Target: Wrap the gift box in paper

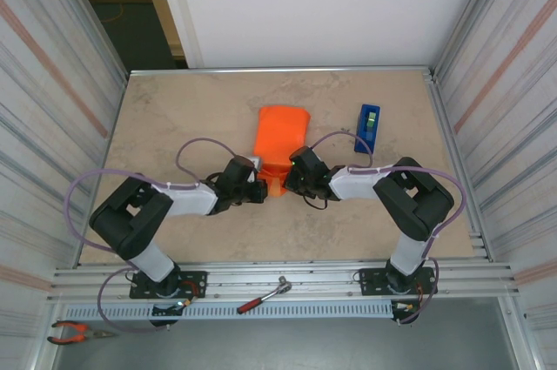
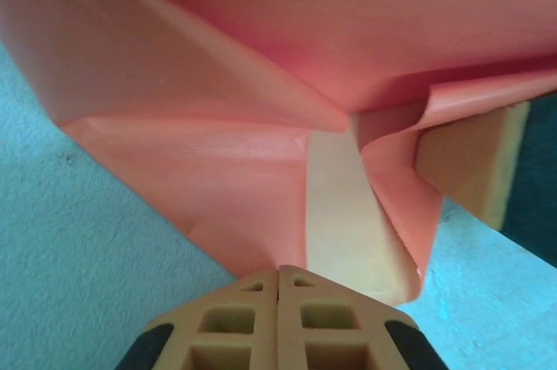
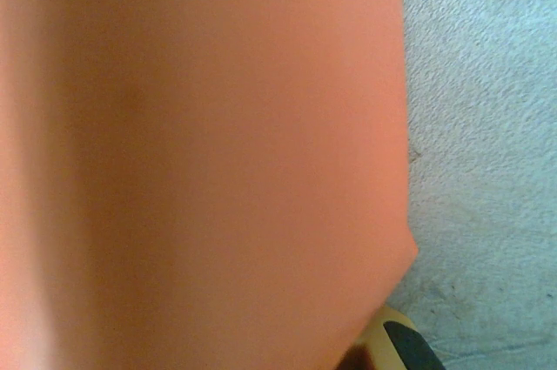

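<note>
The orange paper lies mid-table, folded over into a bundle, with a small flap at its near end. My left gripper and right gripper flank that flap. In the left wrist view the left gripper is shut, its tips touching the point of a folded paper flap. Whether paper is pinched is unclear. The pale inner side of the paper shows between the folds. The paper hangs close before the right wrist camera. It hides the right jaws except one finger.
A blue tape dispenser stands right of the paper. A red-handled tool and pliers lie on the front rails. Metal frame walls bound the table on both sides.
</note>
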